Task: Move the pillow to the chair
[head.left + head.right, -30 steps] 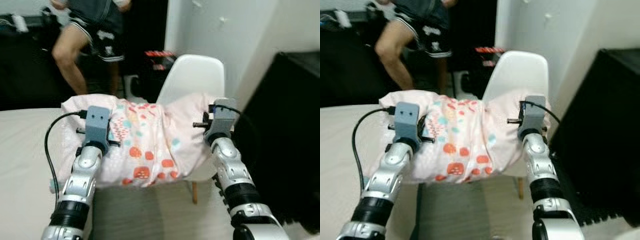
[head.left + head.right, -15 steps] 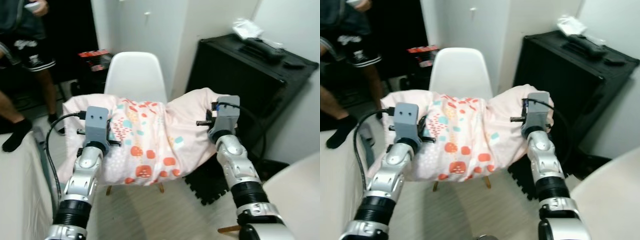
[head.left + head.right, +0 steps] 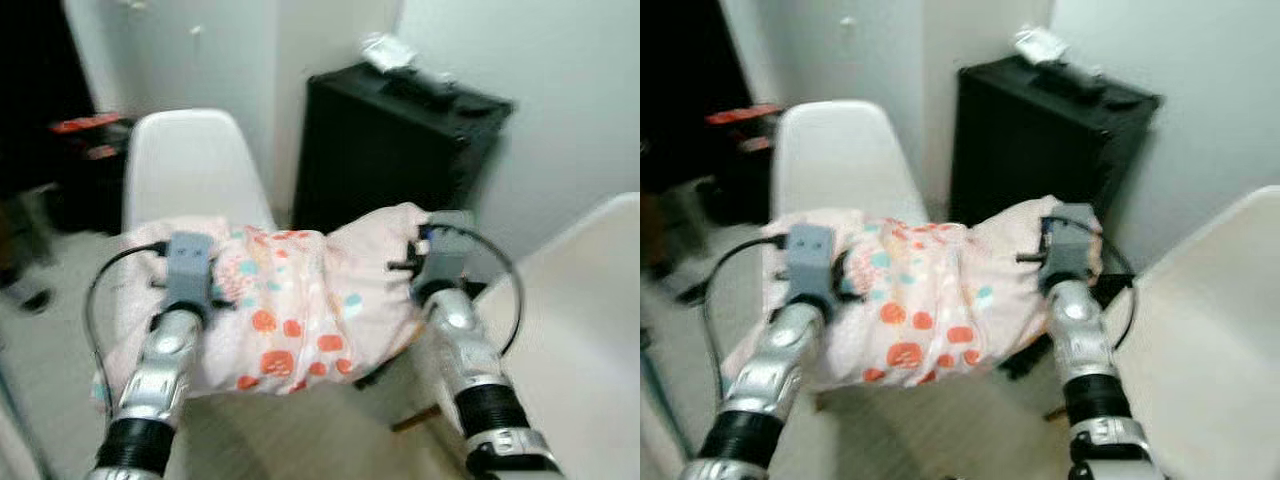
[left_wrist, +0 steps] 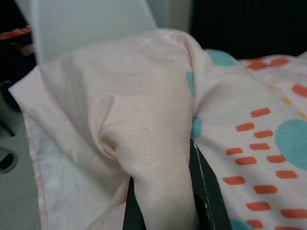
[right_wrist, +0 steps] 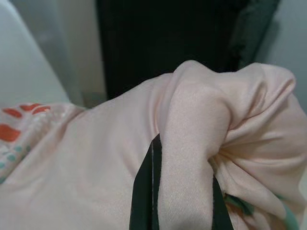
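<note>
A pink pillow (image 3: 290, 310) with orange and teal marks hangs in the air between my two arms, in front of a white shell chair (image 3: 185, 165). The chair stands behind the pillow's left half, its seat hidden by the pillow. My left gripper (image 4: 165, 201) is shut on a bunched fold at the pillow's left end. At the other end, my right gripper (image 5: 180, 196) is shut on a fold of plain pink fabric. My right wrist sits a little higher than my left at the pillow's upper edge. The picture is blurred.
A black cabinet (image 3: 400, 150) stands against the white wall behind the pillow's right half, with small items on top. A white curved surface (image 3: 580, 330) fills the right side, close to my right arm. A dark shelf with a red object (image 3: 85, 125) is at the far left.
The camera has swung to the right: the chair now sits left of centre, and the cabinet is nearer the middle. Both grippers still hold the pillow the same way.
</note>
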Controlling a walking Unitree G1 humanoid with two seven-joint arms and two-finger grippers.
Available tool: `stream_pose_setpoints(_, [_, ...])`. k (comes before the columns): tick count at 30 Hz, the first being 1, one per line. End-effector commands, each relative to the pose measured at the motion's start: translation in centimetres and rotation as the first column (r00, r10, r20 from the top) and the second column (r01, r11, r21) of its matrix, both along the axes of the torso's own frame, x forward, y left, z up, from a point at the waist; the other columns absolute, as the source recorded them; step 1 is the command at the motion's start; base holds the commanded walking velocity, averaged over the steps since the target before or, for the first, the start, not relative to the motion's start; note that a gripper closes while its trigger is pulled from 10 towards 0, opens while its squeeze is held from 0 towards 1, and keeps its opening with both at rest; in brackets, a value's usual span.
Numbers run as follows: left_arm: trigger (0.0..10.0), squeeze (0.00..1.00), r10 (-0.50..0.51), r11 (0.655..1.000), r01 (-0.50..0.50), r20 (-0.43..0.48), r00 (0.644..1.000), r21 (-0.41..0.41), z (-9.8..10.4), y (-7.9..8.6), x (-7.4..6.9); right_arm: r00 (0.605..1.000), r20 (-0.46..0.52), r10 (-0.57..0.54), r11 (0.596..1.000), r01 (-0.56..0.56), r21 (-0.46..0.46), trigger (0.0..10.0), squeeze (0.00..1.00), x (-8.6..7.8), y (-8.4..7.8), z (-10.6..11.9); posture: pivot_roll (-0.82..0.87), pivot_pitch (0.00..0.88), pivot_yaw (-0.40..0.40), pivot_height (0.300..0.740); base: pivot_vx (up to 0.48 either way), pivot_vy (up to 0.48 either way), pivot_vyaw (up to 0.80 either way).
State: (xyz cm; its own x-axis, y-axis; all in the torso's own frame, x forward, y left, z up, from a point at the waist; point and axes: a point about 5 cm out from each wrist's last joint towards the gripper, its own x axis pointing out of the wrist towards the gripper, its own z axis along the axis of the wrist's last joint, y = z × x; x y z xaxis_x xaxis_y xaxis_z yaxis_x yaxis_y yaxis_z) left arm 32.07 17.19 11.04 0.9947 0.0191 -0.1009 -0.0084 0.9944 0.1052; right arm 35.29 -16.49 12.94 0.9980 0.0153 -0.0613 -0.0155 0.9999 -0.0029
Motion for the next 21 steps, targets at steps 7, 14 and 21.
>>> stream_pose_setpoints(7, [10.0, 0.00, -0.030, 1.000, 0.030, -0.007, 1.000, 0.009, -0.09, -1.16, -0.38, 1.000, 0.017, 0.000, 1.000, 0.000, -0.017, 10.0, 0.00, -0.04, 0.03, 0.50, -0.04, 0.047, -0.067, 0.730, 0.000, 0.000, -0.80])
stream_pose_setpoints(14, [10.0, 0.00, -0.030, 1.000, 0.030, 0.005, 1.000, 0.008, 0.21, -1.29, -0.12, 1.000, 0.016, -0.003, 1.000, 0.003, -0.022, 10.0, 0.00, 0.05, -0.08, 0.67, -0.04, 0.051, -0.071, 0.730, 0.000, 0.000, -0.80])
stream_pose_setpoints(21, [10.0, 0.00, -0.029, 1.000, 0.029, 0.013, 0.999, 0.007, 0.39, -1.29, -0.16, 1.000, 0.012, -0.004, 1.000, 0.004, -0.024, 10.0, 0.00, 0.01, -0.04, 0.57, -0.03, 0.052, -0.068, 0.730, 0.000, 0.000, -0.80])
